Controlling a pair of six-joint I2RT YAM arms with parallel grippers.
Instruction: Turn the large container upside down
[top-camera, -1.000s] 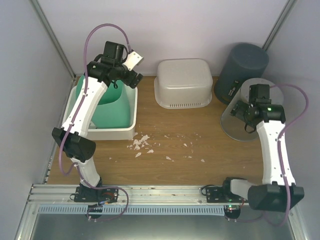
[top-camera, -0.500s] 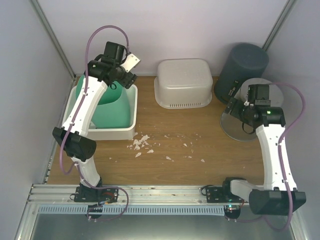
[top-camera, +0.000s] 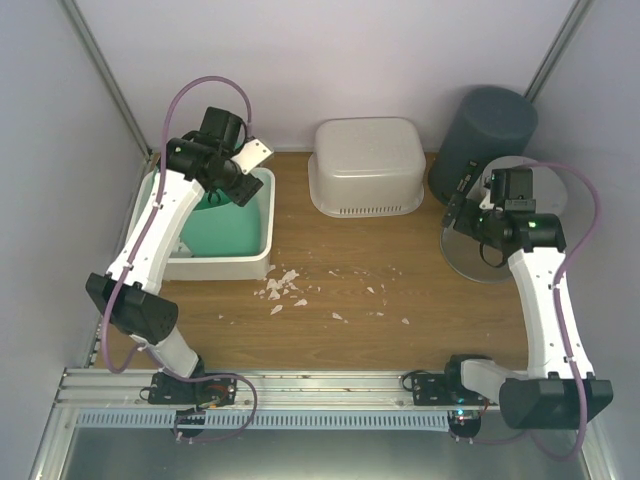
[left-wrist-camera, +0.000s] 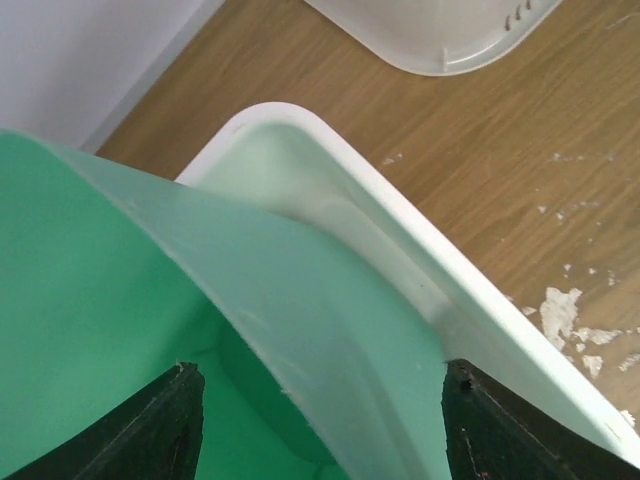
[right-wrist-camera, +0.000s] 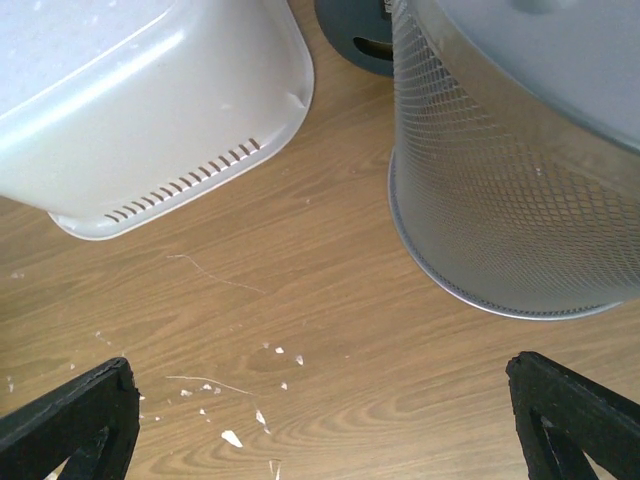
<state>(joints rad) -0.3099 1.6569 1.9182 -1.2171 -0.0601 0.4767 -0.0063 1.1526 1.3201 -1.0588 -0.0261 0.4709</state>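
Observation:
A green container (top-camera: 225, 225) sits inside a white rectangular tub (top-camera: 230, 268) at the left of the table. My left gripper (top-camera: 240, 185) is open just above them. In the left wrist view the green container's wall (left-wrist-camera: 100, 300) runs between my open fingers (left-wrist-camera: 480, 430), with the tub's white rim (left-wrist-camera: 400, 230) just to the right. My left gripper (left-wrist-camera: 320, 400) holds nothing. My right gripper (top-camera: 470, 215) is open and empty beside a silver mesh bin (top-camera: 475, 258). In the right wrist view my right gripper (right-wrist-camera: 320, 400) is over bare wood.
A pale tub (top-camera: 365, 160) lies upside down at the back middle, also in the right wrist view (right-wrist-camera: 130, 100). A dark grey round bin (top-camera: 490, 125) stands bottom-up at the back right. The mesh bin (right-wrist-camera: 510, 180) is bottom-up too. White scraps (top-camera: 283, 288) litter the wood.
My left arm has swung left and down onto the green container, which now sits lower in the tub. My right gripper has shifted slightly toward the back.

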